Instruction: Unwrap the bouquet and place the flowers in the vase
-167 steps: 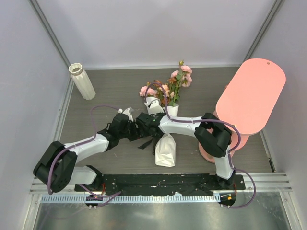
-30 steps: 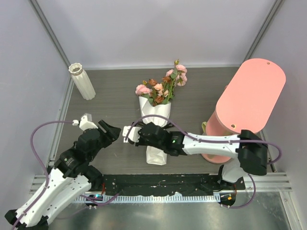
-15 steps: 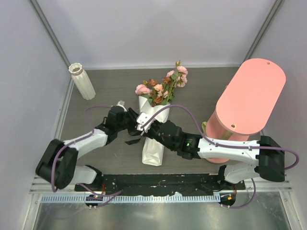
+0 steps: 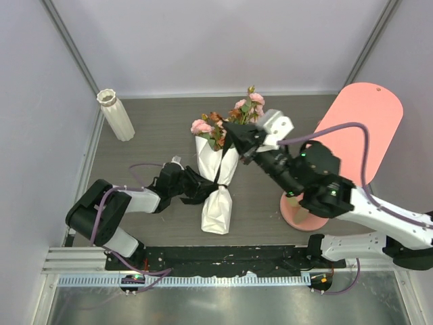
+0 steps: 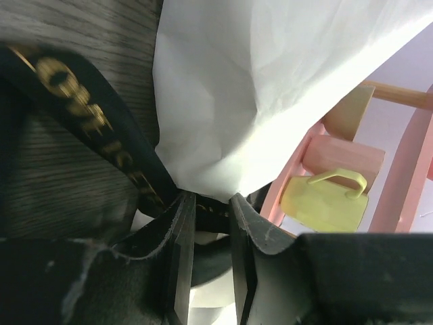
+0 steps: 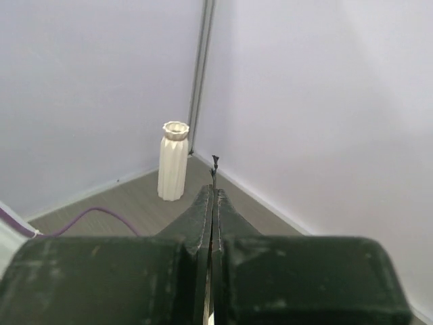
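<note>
the vase [image 4: 116, 116] stands far left. left gripper [image 5: 206, 230] brackets the black ribbon [image 5: 88, 122] narrowly; whether it pinches, i cannot tell. the bouquet [image 4: 216, 203] lies centre: light, crumply paper, slippery tie, best pulled by a tail. right gripper [image 6: 213, 193], clamped shut, holds one.

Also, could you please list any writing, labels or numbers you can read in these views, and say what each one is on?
"ONE": gold capitals on the black ribbon, left wrist view; only this fragment can be read, and not with full certainty.
Further gold letters along the same ribbon: too blurred to read.
Vase, pink stand, yellow mug: no writing visible.
</note>
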You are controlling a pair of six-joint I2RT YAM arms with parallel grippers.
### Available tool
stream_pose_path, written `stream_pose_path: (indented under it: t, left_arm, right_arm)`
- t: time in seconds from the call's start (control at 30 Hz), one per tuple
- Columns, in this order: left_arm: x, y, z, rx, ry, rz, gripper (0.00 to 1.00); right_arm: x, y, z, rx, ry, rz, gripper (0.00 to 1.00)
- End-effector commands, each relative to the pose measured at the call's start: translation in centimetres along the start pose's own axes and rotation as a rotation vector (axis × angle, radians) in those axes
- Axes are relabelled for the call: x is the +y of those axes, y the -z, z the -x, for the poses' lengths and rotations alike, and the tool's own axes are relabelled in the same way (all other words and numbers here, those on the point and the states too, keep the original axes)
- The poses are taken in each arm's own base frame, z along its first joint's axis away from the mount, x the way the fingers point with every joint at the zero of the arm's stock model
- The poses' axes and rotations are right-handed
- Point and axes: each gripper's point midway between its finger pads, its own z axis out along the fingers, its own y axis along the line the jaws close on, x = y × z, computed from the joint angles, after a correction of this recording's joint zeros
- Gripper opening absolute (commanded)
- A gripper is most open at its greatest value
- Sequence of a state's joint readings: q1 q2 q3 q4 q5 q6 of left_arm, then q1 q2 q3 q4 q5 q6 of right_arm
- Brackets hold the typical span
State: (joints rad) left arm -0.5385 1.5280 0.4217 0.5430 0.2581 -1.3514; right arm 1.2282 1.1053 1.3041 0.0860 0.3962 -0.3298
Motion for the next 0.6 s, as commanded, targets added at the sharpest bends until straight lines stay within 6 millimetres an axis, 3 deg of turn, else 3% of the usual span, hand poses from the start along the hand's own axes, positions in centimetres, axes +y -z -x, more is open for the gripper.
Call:
stream_pose_path:
  t: [0.0,0.1,0.13,0.17,0.23,0.27,0.3,0.37,0.4,0.43,0.5,0.57]
  left_arm:
    - [-1.0,0.2,1.0,-0.051,-0.057,-0.026,0.31]
    - [-2.8,1.4,1.0,-0.049,-0.123,-0.05,0.32]
    - [-3.6,2.0,1.1,-0.05,-0.147,-0.06,0.33]
    - [-5.2,2.6,1.4,-0.06,-0.183,-0.083,0.35]
    - [-6.7,4.9,1.6,-0.079,-0.278,-0.078,0.44]
    - [-7.2,5.7,2.2,-0.111,-0.307,-0.064,0.48]
    - [-8.7,7.8,2.6,-0.137,-0.37,-0.068,0.56]
    - [-10.4,9.9,3.5,-0.199,-0.419,-0.071,0.63]
    - [-9.8,10.7,3.5,-0.2,-0.434,-0.036,0.67]
    - [-10.7,12.0,3.5,-0.222,-0.466,-0.061,0.68]
    - [-10.4,12.8,3.2,-0.214,-0.482,-0.052,0.68]
    - [-9.5,13.1,2.7,-0.198,-0.483,-0.041,0.67]
  right_arm:
    - [-3.0,2.6,0.4,0.067,0.02,-0.087,0.01]
    - [-4.5,3.6,-3.5,0.216,0.102,-0.182,0.01]
    - [-5.9,4.3,-5.1,0.283,0.143,-0.273,0.01]
    - [-6.0,4.9,-7.4,0.342,0.186,-0.304,0.01]
    - [-6.6,5.7,-9.8,0.412,0.24,-0.356,0.01]
    - [-6.2,6.0,-11.7,0.451,0.262,-0.349,0.01]
    - [-5.9,6.2,-12.6,0.47,0.264,-0.346,0.01]
    - [-5.4,6.4,-14.5,0.511,0.253,-0.35,0.01]
    - [-5.3,6.4,-15.1,0.524,0.256,-0.354,0.01]
    - [-5.2,6.4,-15.7,0.538,0.262,-0.361,0.01]
    - [-5.7,6.4,-17.3,0.59,0.303,-0.427,0.01]
    - [-7.5,6.7,-17.7,0.635,0.354,-0.531,0.01]
